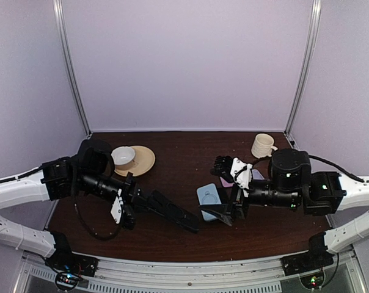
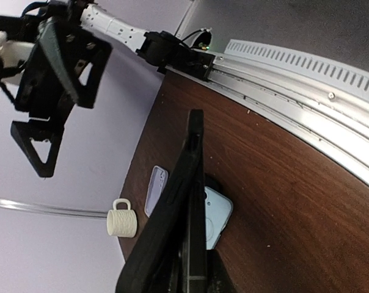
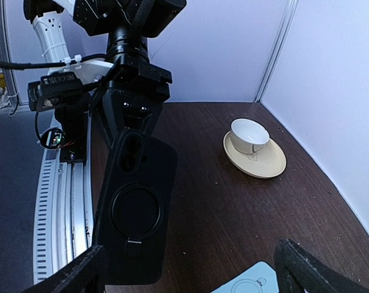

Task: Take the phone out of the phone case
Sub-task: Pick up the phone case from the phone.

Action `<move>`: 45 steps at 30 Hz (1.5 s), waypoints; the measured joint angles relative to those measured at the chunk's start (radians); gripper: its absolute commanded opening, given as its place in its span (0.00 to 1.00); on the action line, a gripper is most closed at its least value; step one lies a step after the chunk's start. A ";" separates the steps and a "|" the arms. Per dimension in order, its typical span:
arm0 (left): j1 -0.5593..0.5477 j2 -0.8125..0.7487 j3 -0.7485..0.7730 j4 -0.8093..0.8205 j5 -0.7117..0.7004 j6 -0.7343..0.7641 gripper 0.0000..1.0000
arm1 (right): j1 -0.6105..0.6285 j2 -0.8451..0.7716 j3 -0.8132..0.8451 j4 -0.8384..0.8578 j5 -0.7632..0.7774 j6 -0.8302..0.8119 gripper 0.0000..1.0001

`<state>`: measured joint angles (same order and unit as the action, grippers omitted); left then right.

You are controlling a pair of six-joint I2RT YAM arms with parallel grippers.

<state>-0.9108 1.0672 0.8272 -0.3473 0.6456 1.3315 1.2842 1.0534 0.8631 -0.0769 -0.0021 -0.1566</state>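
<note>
My left gripper [image 1: 143,200] is shut on one end of a black phone case [image 1: 175,212] and holds it above the table, pointing right. In the right wrist view the black case [image 3: 135,207] shows its back, with a ring stand and a camera cut-out, and hangs from the left gripper [image 3: 134,97]. In the left wrist view the black case [image 2: 184,201] is edge-on, so I cannot make out the phone itself. My right gripper [image 1: 226,213] is open, and its fingers [image 3: 71,274] are still short of the case's free end.
A light blue case [image 1: 208,195] lies flat on the table under the right gripper and also shows in the left wrist view [image 2: 218,215]. A lilac case [image 2: 155,190] lies beyond it. A ribbed mug [image 1: 263,145] stands back right. A cup on a saucer [image 1: 138,160] stands back left.
</note>
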 measured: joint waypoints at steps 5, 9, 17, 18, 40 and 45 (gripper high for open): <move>-0.010 -0.003 -0.007 -0.040 -0.032 0.190 0.00 | 0.000 -0.007 0.071 -0.077 -0.055 0.028 0.99; -0.010 -0.010 -0.053 -0.011 -0.041 0.261 0.00 | 0.000 0.036 0.154 -0.138 -0.108 0.060 0.99; -0.010 -0.023 -0.150 0.062 -0.059 0.309 0.00 | -0.023 0.304 0.430 -0.333 -0.214 0.122 0.99; -0.010 -0.027 -0.152 0.068 -0.062 0.310 0.00 | -0.031 0.337 0.454 -0.350 -0.243 0.132 1.00; -0.010 -0.104 -0.201 0.129 -0.089 0.288 0.00 | -0.116 0.702 0.671 -0.427 -0.571 0.212 0.99; -0.009 -0.104 -0.207 0.121 -0.096 0.281 0.00 | -0.116 0.740 0.700 -0.430 -0.574 0.208 0.99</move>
<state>-0.9199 0.9634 0.6205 -0.2264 0.5495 1.6127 1.1683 1.7931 1.5631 -0.5072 -0.5762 0.0513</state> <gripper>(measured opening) 0.096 0.994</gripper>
